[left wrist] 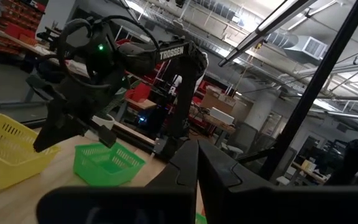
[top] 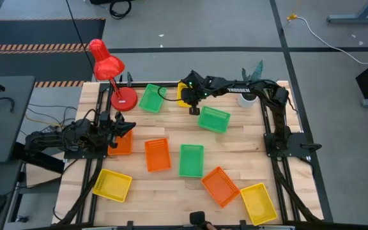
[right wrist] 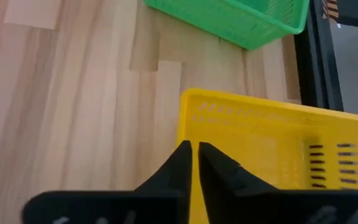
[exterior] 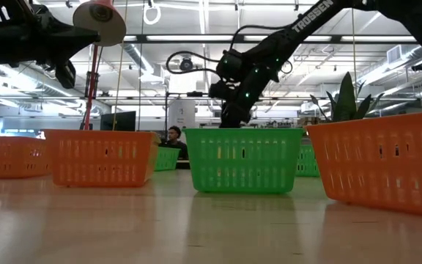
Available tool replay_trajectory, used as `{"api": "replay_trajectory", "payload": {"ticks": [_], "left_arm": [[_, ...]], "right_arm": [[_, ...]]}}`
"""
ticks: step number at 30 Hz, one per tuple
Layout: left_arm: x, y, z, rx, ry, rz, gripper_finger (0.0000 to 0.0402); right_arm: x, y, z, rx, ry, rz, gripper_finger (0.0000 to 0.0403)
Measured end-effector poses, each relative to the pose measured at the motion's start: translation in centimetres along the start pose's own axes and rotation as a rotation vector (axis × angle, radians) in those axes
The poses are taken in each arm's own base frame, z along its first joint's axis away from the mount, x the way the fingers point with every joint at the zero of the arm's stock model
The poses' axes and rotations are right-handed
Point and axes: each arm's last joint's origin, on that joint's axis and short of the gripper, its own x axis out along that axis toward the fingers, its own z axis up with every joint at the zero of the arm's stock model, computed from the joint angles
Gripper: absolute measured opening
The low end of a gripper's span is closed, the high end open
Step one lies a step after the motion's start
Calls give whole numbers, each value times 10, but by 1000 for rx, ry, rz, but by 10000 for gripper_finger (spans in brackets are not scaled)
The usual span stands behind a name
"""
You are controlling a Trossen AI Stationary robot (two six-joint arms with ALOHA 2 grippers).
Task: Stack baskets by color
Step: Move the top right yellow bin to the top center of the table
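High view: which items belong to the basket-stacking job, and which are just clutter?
Job: green baskets; orange baskets; yellow baskets.
Lying about: red lamp; white plant pot.

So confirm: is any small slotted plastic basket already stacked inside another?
No. In the high view every basket, like the green slotted plastic basket, sits singly on the wooden table.
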Motion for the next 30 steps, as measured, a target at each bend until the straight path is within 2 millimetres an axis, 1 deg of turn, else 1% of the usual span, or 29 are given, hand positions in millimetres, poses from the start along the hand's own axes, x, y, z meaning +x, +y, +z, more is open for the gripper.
{"api": "replay_trajectory", "payload": {"ticks": [2,4,9,11,12,15,17,19,22,24,27,30], "left_arm": [[0,0,0,0,0,0,9],[0,0,0,0,0,1,13],[0,1,1,1,-24,47,17],[0,2,1,1,-39,76,16],[0,3,1,1,-47,91,14],[0,4,2,2,-70,135,10],[0,5,2,2,-81,158,9],[-1,5,2,2,-89,174,10],[-1,5,3,0,-93,179,15],[-1,5,3,-4,-93,179,17],[-1,5,3,-8,-94,179,14],[-1,6,3,-13,-101,192,8]], "right_arm": [[-14,-4,7,57,-32,-40,57],[-32,-7,13,124,-66,-70,75],[-71,-10,17,303,-80,-113,106],[-81,-12,15,435,-60,-160,110],[-82,-14,11,513,-32,-195,110],[-71,-25,-10,731,93,-295,108],[-58,-35,-25,857,147,-298,108],[-40,-42,-39,939,194,-290,108],[-11,-47,-57,1004,267,-287,107],[3,-47,-63,1021,281,-281,107],[15,-47,-70,1024,308,-276,107],[19,-44,-69,1012,305,-268,107]]}}
